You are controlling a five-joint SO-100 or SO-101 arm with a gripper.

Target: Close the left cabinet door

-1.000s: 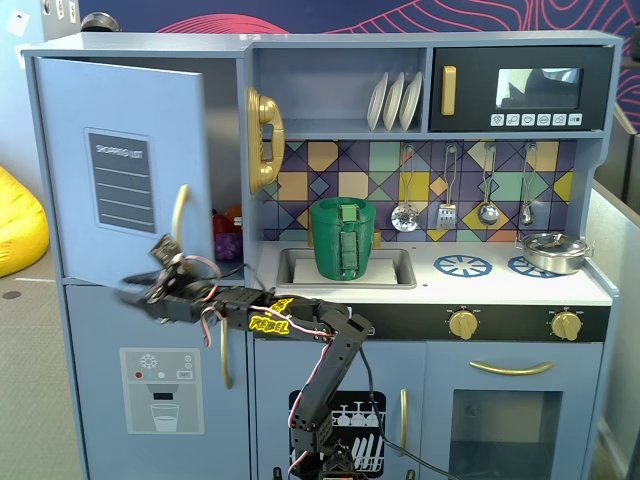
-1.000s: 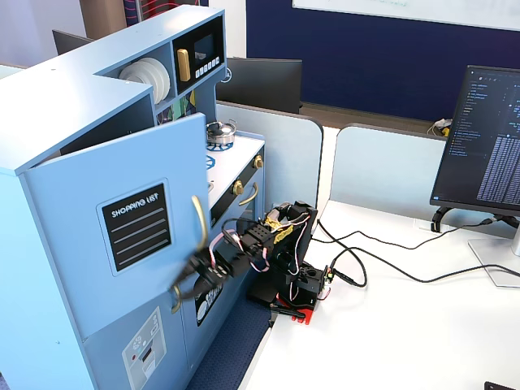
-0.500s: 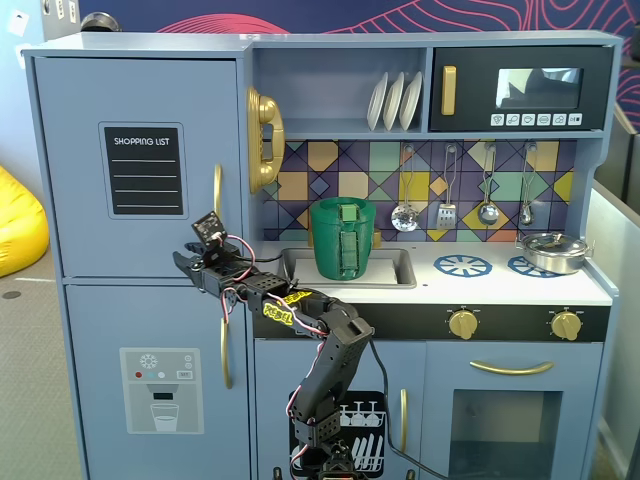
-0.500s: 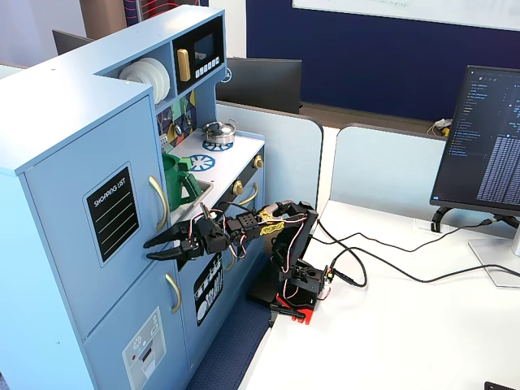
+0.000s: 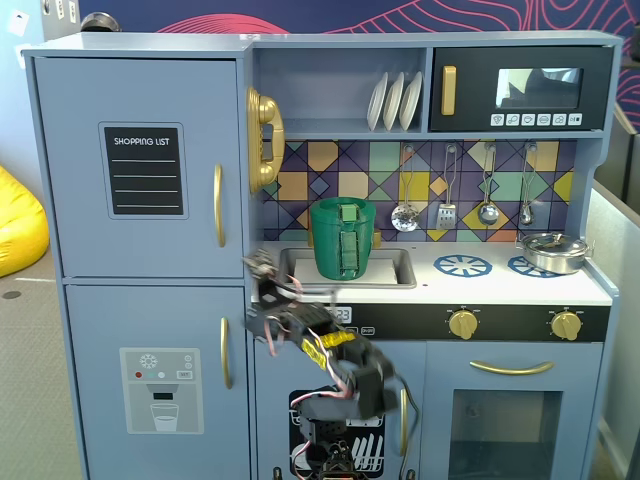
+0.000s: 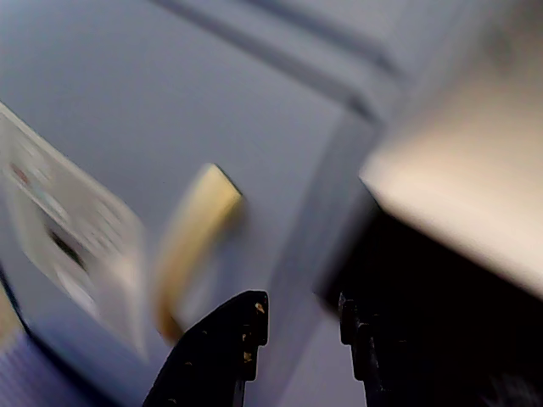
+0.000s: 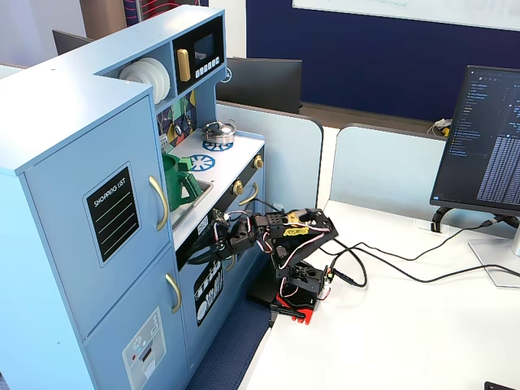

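Left cabinet door point(image 5: 140, 165) flush shut; gripper point(image 6: 301, 318) slightly parted, empty, near counter's left front corner.

Left cabinet door point(image 5: 140, 165) light blue w/ black SHOPPING LIST panel point(image 5: 146, 171) (white lettering) & gold handle point(image 5: 219, 205); backsplash point(image 5: 340, 170) multicolour geometric tiles; bucket point(image 5: 342, 238) green; gripper point(image 6: 301, 326) black; beanbag point(image 5: 20, 220) yellow

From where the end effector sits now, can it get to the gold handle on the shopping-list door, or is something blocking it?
Probably yes. The end effector hangs just below and right of the gold handle on the left cabinet door, which looks shut. Nothing lies between them in both fixed views.
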